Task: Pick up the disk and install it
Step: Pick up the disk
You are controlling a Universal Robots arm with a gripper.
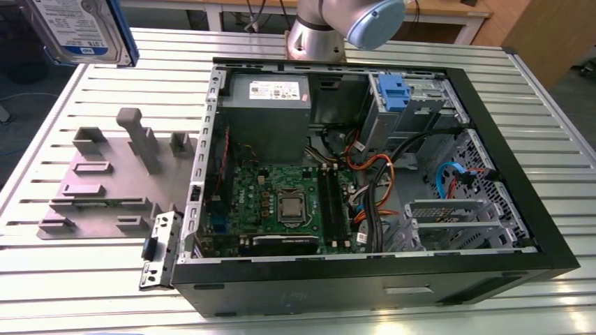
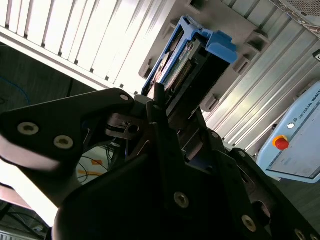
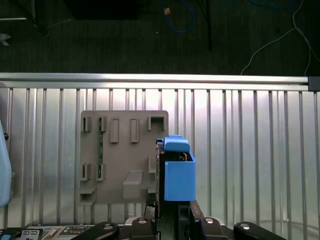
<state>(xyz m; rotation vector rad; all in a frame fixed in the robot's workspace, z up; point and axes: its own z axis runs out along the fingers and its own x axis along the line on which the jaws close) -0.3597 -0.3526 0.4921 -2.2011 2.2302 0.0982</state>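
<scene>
My gripper clamped on disk, holding it in air above grey fixture on slatted table; open case nearby.

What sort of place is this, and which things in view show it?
Probably a robotics lab or workshop: an open black desktop computer case with a green motherboard lies on a ribbed aluminium table, and the arm's pincer holds a silver hard drive in a blue bracket.
</scene>
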